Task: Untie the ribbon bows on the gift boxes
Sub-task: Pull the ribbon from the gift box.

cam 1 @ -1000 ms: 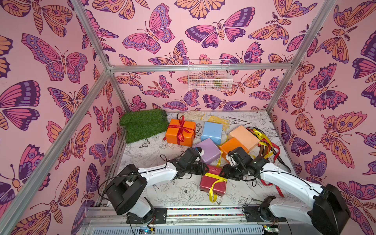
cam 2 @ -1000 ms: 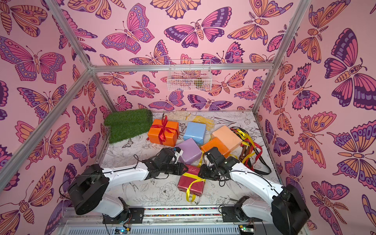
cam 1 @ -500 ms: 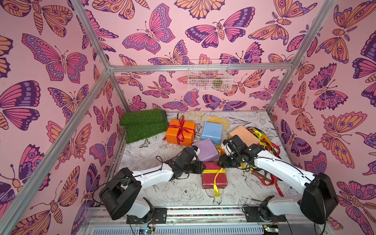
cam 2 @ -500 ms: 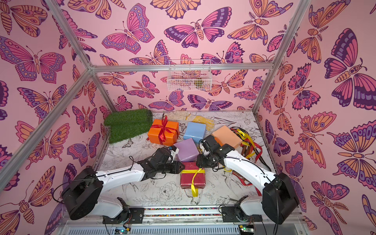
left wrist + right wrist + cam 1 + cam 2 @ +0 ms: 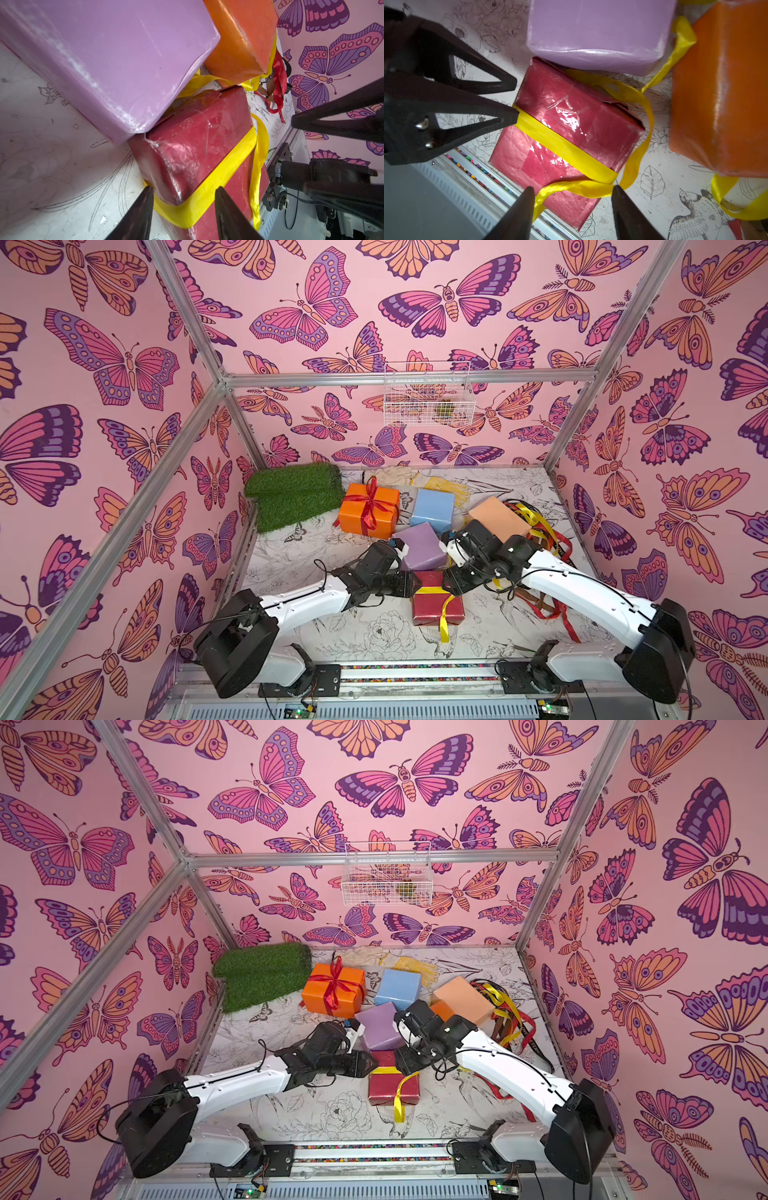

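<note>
Since the yellow ribbon [image 5: 564, 151] on the dark red box [image 5: 436, 605] (front-centre on the table [image 5: 291, 560], touching the lilac box [image 5: 419, 545]) lies slack, the left gripper [image 5: 184, 189] and right gripper [image 5: 573, 187] flank it, jaws apart and empty, seemingly poised to pull the ribbon off.

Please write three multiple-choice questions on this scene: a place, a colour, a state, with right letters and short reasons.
1. The lilac box lies: A against the far side of the dark red box; B apart from it; C under it.
2. The ribbon on the dark red box is: A brown; B yellow; C black.
3. The red bow on the rear orange box is: A cut; B absent; C tied.
1 A: wrist views show them meeting. 2 B: a yellow band wraps it. 3 C: its loops stand.
</note>
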Controlling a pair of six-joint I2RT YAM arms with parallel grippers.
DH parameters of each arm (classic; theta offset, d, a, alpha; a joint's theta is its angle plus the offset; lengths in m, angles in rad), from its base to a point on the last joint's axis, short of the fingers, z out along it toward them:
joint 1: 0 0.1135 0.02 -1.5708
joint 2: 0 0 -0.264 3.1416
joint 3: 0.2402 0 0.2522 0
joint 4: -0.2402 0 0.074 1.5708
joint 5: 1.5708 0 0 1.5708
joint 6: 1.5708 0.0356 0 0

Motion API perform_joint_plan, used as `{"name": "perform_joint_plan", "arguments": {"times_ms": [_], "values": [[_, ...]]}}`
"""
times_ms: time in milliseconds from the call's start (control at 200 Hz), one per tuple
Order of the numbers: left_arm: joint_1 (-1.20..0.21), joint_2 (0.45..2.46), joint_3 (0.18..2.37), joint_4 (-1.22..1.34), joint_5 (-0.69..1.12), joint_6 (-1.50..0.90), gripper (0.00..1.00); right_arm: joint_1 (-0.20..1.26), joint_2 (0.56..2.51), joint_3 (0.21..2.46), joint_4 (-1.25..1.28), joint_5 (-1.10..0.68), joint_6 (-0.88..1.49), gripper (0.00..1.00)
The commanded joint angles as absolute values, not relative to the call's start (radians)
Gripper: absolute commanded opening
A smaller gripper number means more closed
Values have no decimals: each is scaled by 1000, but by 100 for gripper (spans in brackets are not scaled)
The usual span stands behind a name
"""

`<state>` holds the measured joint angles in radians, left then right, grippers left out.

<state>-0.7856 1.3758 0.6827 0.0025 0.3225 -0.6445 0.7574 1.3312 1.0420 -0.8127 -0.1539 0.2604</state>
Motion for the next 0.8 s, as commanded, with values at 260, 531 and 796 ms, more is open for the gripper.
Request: {"name": "perform_joint_plan", "arguments": {"times_ms": [260, 531, 796], "values": [[-809, 1390, 659, -23, 393, -626, 51, 799, 1390, 1055, -756, -100, 146, 65], [-821, 1425, 684, -21, 384, -611, 51, 798, 1414, 1022, -713, -119, 137, 67], [-821, 1429, 678, -20, 367, -609, 51, 798, 1444, 997, -695, -150, 136, 66]]}}
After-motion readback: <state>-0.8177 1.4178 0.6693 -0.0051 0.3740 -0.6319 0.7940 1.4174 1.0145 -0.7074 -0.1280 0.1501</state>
